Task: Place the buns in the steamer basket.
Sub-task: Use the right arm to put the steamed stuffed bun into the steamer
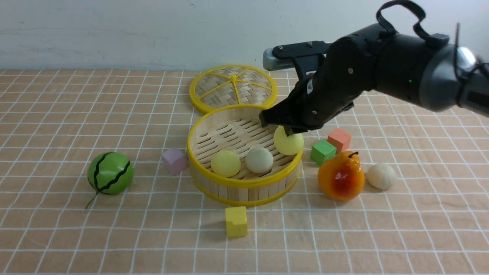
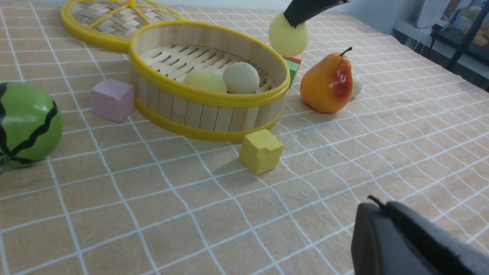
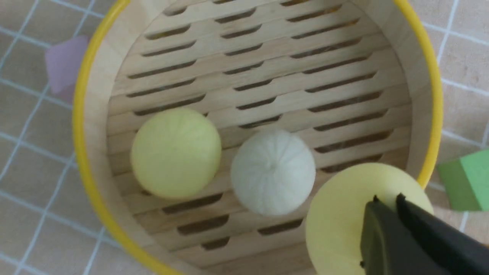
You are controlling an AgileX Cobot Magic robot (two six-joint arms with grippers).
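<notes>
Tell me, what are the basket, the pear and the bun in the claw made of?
The steamer basket: matte pale bamboo or wood slats, glossy plastic-looking yellow rims. The pear: likely hard plastic, given glare spots. The bun in the right gripper: matte without glare, perhaps foam.

Bright even light, soft shadows, pear [image 1: 341, 176] glare, perhaps slight blur
</notes>
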